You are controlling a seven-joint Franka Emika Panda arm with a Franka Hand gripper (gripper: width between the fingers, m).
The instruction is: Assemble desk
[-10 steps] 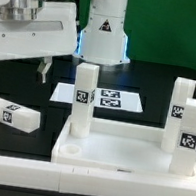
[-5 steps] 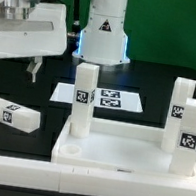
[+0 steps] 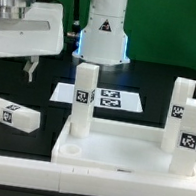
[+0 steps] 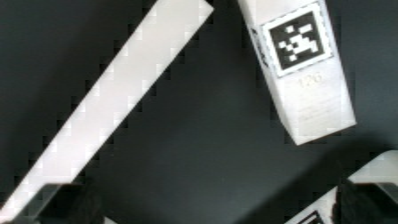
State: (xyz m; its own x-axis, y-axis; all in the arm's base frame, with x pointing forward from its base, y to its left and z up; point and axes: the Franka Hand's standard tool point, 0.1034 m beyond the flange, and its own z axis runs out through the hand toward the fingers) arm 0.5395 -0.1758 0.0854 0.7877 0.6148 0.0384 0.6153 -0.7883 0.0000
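The white desk top point(image 3: 118, 154) lies in front, rim up. Three white tagged legs stand in it: one at the back corner on the exterior view's left point(image 3: 83, 99), and two on the exterior view's right point(image 3: 179, 105) point(image 3: 189, 137). A fourth leg point(image 3: 8, 115) lies loose on the black table, left of the top. My gripper point(image 3: 30, 69) hangs open and empty well above that loose leg. In the wrist view the lying leg point(image 4: 302, 70) and a separate long white bar show below my open gripper point(image 4: 205, 205); its dark fingers point(image 4: 39, 205) stand far apart.
The marker board point(image 3: 111, 98) lies flat behind the desk top. The white robot base point(image 3: 103, 31) stands at the back. The black table point(image 3: 26, 91) shows around the loose leg.
My gripper has moved toward the exterior view's left, still open and empty. The legs and the desk top have not moved.
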